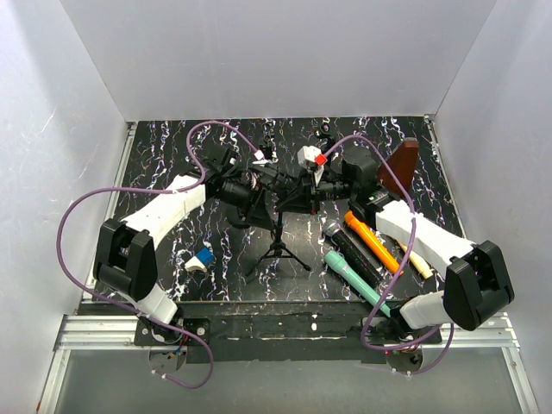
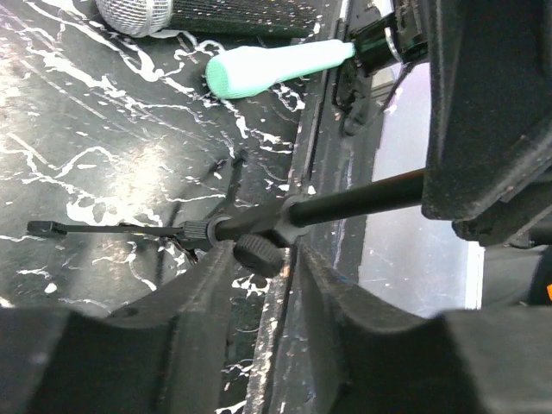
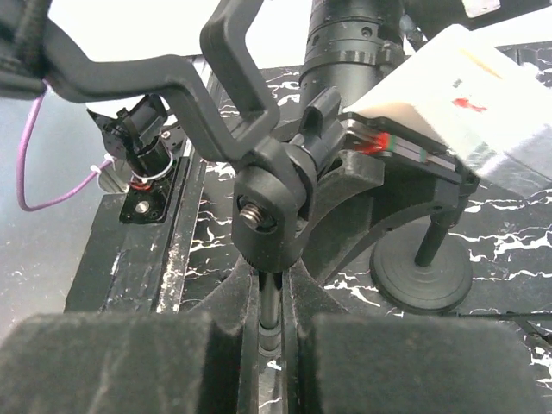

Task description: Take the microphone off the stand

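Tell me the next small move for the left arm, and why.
Probably raise the left gripper up the stand pole toward the clip. The right gripper has its jaws pinched on the pole just under the clip joint, steadying it, while the left sits low by the tripod hub, and neither gripper holds a microphone yet.

Both arms reach inward, left end effector [image 2: 289, 269] and right end effector [image 3: 269, 321] close together (fingers pinched narrow).
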{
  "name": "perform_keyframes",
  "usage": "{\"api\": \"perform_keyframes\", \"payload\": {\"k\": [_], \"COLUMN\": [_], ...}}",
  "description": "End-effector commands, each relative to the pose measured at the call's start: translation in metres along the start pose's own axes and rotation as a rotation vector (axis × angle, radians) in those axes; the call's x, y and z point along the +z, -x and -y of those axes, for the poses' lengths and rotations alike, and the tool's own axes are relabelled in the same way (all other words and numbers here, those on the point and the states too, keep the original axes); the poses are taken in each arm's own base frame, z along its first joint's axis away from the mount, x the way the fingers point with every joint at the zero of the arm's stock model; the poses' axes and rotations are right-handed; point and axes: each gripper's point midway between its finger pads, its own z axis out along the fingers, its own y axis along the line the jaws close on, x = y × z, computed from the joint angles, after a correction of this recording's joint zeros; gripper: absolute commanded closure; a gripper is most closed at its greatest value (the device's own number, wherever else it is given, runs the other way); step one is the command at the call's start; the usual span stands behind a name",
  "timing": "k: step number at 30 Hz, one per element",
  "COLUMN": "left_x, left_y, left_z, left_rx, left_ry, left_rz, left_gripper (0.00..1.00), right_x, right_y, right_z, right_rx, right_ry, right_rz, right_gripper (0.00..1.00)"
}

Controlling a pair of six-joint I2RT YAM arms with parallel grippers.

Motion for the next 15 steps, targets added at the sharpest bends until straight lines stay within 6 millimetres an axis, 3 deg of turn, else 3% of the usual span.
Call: {"api": "perform_keyframes", "payload": {"k": [1,6,9,12,15], "left_x": [-0.02,-0.041,-0.05,-0.064,-0.084], "left_y": [0.029,0.062,0.065,0.063,0.062], "left_z": [0.018,0.018,0.022,0.024,0.02], "left_rx": [0.092,0.211,0.255,0.291,0.325], "left_ry": [0.069,0.215,0.248,0.322,0.449], "left_rz": [0.091,0.185,0.167,0.144,0.143], "left_gripper": [0.6,0.43,0.38,0.3,0.25], "right_x": [-0.004,-0.006,-0.006,-0.01,-0.026], "right_y": [0.02,0.015,0.007,-0.004,-0.021], "right_z": [-0.009,-0.001,0.0,-0.006,-0.017], "right_rx": [-0.172,-0.281,-0.277,-0.258,-0.236], "right_ry": [0.01,-0.034,-0.019,0.006,-0.008], "right_rz": [0.026,0.021,-0.013,-0.076,-0.158], "right_gripper": [0.99,0.99,0.99,0.72,0.3]}}
